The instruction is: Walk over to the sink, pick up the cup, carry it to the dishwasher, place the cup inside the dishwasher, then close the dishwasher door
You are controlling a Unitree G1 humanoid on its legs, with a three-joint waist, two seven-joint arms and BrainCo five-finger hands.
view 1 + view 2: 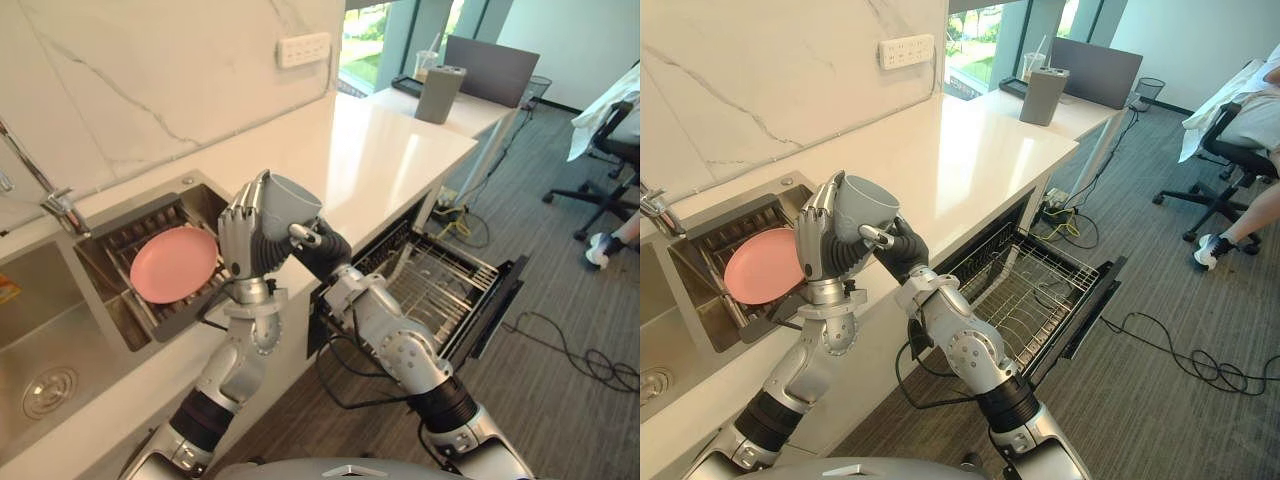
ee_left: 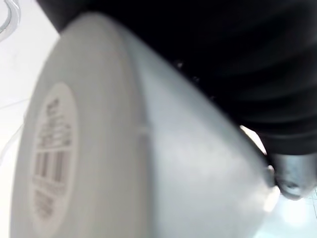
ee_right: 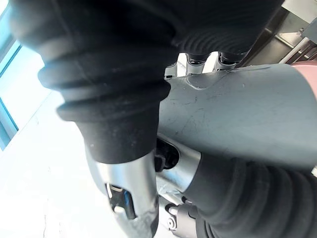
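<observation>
A grey cup is held up over the counter's front edge, tilted with its mouth toward the right. My left hand is shut on it, fingers curled round its wall. The cup's base with a sticker looms close in the left wrist view. My right hand is pressed against the cup's lower side from the right; its grip is hidden. Below and to the right, the dishwasher stands open with its wire rack pulled out.
A pink plate lies in the drain rack beside the steel sink and tap. A grey canister stands at the white counter's far end. An office chair and a person's foot are at the right.
</observation>
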